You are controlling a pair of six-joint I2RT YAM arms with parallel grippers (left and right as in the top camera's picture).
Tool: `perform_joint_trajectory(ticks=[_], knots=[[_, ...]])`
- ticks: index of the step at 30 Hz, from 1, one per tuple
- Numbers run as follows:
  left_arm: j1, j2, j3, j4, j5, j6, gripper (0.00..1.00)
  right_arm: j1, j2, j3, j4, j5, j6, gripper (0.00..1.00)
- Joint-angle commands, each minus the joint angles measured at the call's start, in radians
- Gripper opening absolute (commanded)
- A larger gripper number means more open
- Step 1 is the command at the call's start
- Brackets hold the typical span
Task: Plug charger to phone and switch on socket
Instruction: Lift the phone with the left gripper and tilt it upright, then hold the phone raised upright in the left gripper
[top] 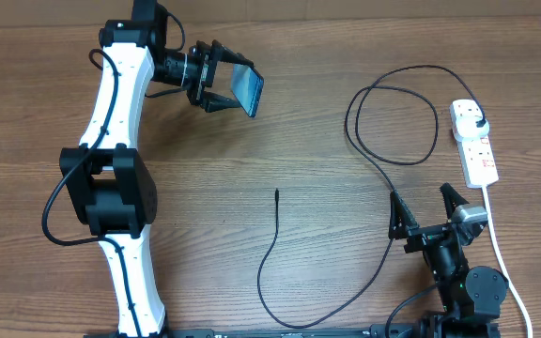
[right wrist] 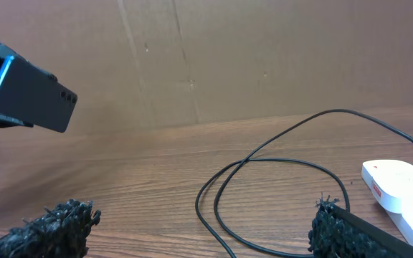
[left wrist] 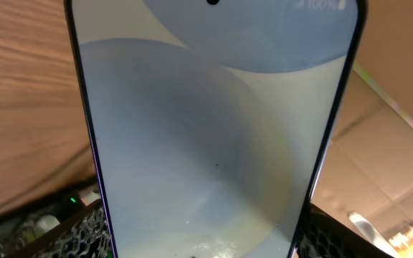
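- At far left, the left claw point(top: 225, 81) clamps the one phone point(top: 248, 89), off the bench point(top: 327, 94).
- One charger point(top: 277, 202) — tip mid-bench, plug in the one socket point(top: 477, 150), right.
- Near right, the right claw point(top: 427, 208) — spread wide, empty.

- The left gripper point(top: 231, 84) clamps the phone point(top: 248, 89), held on edge at the far left of the table point(top: 299, 131).
- The charger point(top: 277, 214) is plugged into the socket point(top: 478, 158) at the right; its cable loops, and its tip lies free mid-table.
- The right gripper point(top: 421, 199), fingers spread, sits beside the cable.
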Motion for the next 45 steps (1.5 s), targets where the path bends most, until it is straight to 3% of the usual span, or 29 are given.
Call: perform_joint_trajectory(ticks=[1,45], knots=[[-0.002,-0.001,0.03,-0.003,0.179,-0.01,0.04,0.005,-0.012,-0.011,0.006,0.003,-0.005,1.0],[-0.002,-0.001,0.03,-0.022,0.165,-0.018,0.04,0.005,-0.012,-0.011,0.006,0.003,-0.005,1.0]])
